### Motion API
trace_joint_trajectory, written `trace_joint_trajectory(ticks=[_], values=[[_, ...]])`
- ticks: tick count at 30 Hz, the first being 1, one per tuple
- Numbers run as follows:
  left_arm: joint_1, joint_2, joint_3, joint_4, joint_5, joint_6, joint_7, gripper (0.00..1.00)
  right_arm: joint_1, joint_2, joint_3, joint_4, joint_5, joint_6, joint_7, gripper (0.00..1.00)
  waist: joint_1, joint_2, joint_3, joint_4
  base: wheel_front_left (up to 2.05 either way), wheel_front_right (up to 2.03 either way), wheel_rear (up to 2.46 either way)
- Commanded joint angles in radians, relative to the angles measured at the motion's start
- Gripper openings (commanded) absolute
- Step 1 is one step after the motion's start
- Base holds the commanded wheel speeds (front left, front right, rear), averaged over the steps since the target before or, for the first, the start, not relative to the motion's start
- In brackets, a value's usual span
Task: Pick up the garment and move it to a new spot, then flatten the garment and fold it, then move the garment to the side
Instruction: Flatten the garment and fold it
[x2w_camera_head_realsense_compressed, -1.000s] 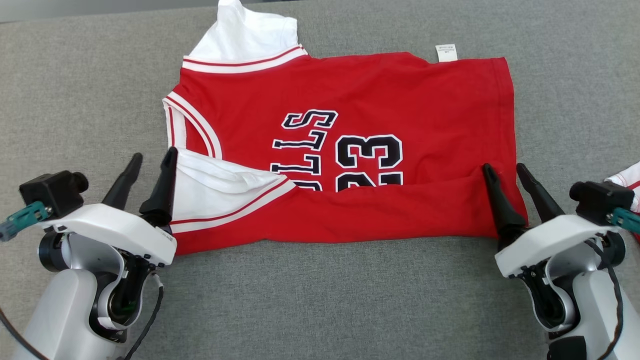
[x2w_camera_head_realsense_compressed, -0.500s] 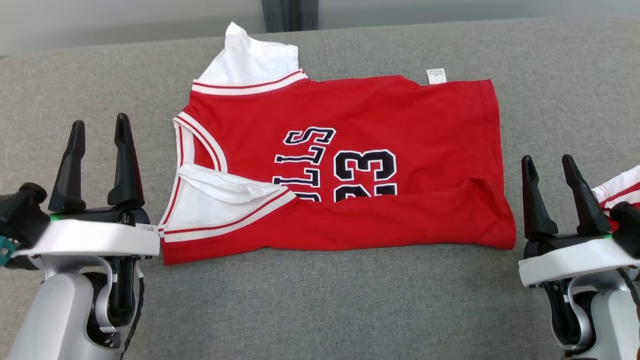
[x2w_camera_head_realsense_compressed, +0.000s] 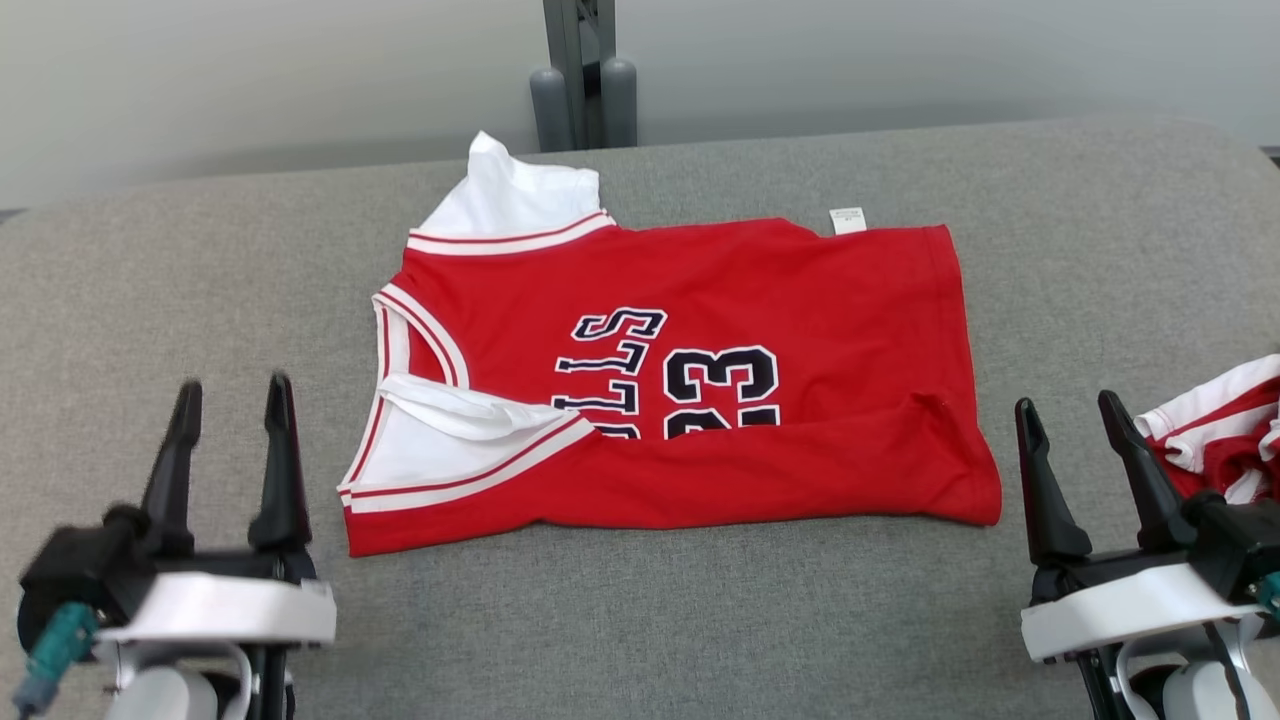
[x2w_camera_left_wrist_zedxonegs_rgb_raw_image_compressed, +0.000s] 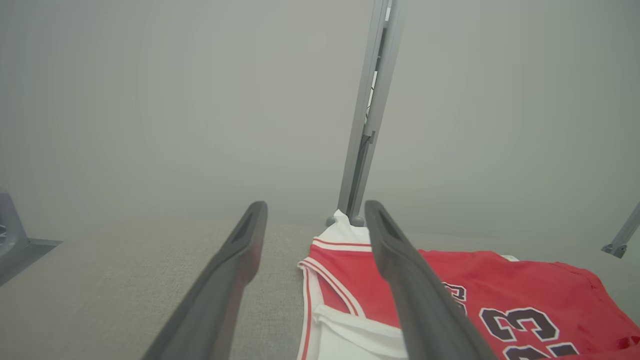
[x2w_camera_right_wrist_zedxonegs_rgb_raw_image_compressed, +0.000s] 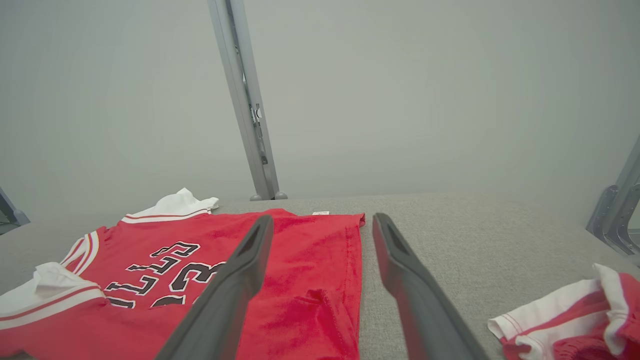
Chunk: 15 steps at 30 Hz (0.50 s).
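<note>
Nearest to the robot, the left gripper (x2w_camera_head_realsense_compressed: 235, 382) and the right gripper (x2w_camera_head_realsense_compressed: 1065, 401) are hovering over the grey padded surface (x2w_camera_head_realsense_compressed: 640, 620). Each is keeping its two dark fingers apart and is holding nothing. The left one is standing off the neck end of the red jersey (x2w_camera_head_realsense_compressed: 800, 330), and the right one is standing just beside the hem end. The jersey is lying sideways in the middle of the surface. Its near long side is already folded over the lower part of the number 23 (x2w_camera_head_realsense_compressed: 720, 385), so I am judging that the folding is under way and the far side is coming next. The near white sleeve (x2w_camera_head_realsense_compressed: 450, 440) is looking rumpled, and a small pucker (x2w_camera_head_realsense_compressed: 930, 405) is sitting in the fold near the hem. It is therefore worth pressing both flat first. For the far fold, the grippers should be passing high over the cloth so that the near fold is not being dragged open. They should be pinching the two far corners together and bringing them forward low and evenly. The far white sleeve (x2w_camera_head_realsense_compressed: 510, 195), which is sticking out beyond the edge, needs tucking in, and the small label (x2w_camera_head_realsense_compressed: 847, 220) too. A second red-and-white garment (x2w_camera_head_realsense_compressed: 1225, 440) is lying close to the right gripper and could be catching on it. Behind the surface a grey metal post (x2w_camera_head_realsense_compressed: 585, 80) is standing.
</note>
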Motion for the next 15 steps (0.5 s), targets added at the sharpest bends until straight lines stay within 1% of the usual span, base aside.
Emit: trace_joint_trajectory(ticks=[1,6,15], values=[[0.026,0.001,0.003,0.009,0.029,-0.004,-0.003,1.0,0.015,-0.003,-0.001,0.0,-0.009,0.0,0.005,1.0,0.0,0.0,-0.019,0.0,0.0,0.0,0.0],[0.092,0.008,-0.018,0.034,0.073,-0.002,-0.003,1.0,0.06,-0.003,0.002,-0.003,-0.03,0.0,0.023,1.0,0.0,0.0,-0.053,0.004,0.0,0.0,0.0],[0.144,0.014,-0.042,0.008,0.068,0.008,0.048,1.0,0.124,-0.003,0.002,-0.043,-0.021,0.0,0.044,1.0,0.0,0.0,-0.085,0.005,0.0,0.0,0.0]])
